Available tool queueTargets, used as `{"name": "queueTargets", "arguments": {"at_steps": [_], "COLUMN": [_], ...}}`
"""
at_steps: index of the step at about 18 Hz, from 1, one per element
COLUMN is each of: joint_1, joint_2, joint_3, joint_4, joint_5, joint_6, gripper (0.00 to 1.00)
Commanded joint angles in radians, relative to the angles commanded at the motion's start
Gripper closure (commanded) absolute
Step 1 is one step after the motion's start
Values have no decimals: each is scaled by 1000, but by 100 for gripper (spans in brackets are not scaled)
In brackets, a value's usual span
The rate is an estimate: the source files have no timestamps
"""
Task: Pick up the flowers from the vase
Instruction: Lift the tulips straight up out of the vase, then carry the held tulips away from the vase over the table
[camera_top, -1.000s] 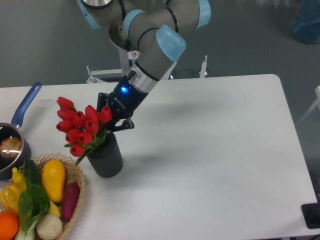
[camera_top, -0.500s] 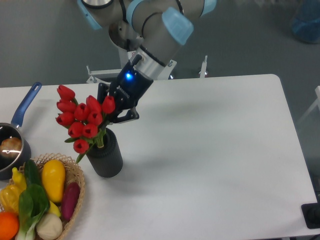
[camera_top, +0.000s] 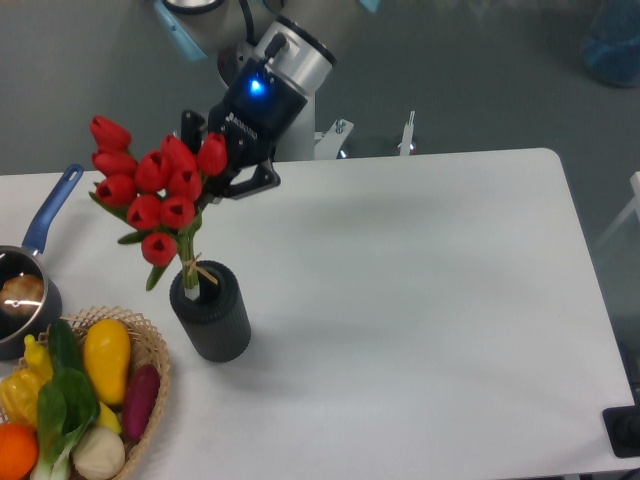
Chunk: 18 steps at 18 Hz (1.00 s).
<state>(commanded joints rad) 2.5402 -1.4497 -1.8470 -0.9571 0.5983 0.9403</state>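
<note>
You are looking at a smooth, matt white table (camera_top: 420, 300) that throws back only a soft sheen. The vase (camera_top: 212, 318) near its left side is dark grey and matt, looking like ribbed plastic or rubber. The flowers (camera_top: 150, 195) have glossy, plastic-looking red buds, with pale string round the green stems. The gripper (camera_top: 222, 170) is matt black, under a brushed metal wrist. At the near left sits a woven wicker basket (camera_top: 155, 370), and beyond it a shiny metal saucepan (camera_top: 25, 290) with a glossy blue handle.

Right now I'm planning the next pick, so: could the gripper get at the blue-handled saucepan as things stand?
Probably not yet. The gripper looks shut on the flowers, stems just above the vase. The saucepan itself lies uncovered at the table's left edge.
</note>
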Motion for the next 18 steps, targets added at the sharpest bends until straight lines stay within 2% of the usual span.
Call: {"name": "queueTargets", "arguments": {"at_steps": [4,11,14,15,18], "joint_1": [83,225,268,268,250], "joint_2": [23,9,-6,-33,-84], "joint_3": [48,65,66,66,63], "joint_4": [-9,-5,-6,-6,-9], "joint_5": [44,84,172,213,427], "joint_6": [-9,8,76,113,224], "gripper": [100,100,100,100,100]}}
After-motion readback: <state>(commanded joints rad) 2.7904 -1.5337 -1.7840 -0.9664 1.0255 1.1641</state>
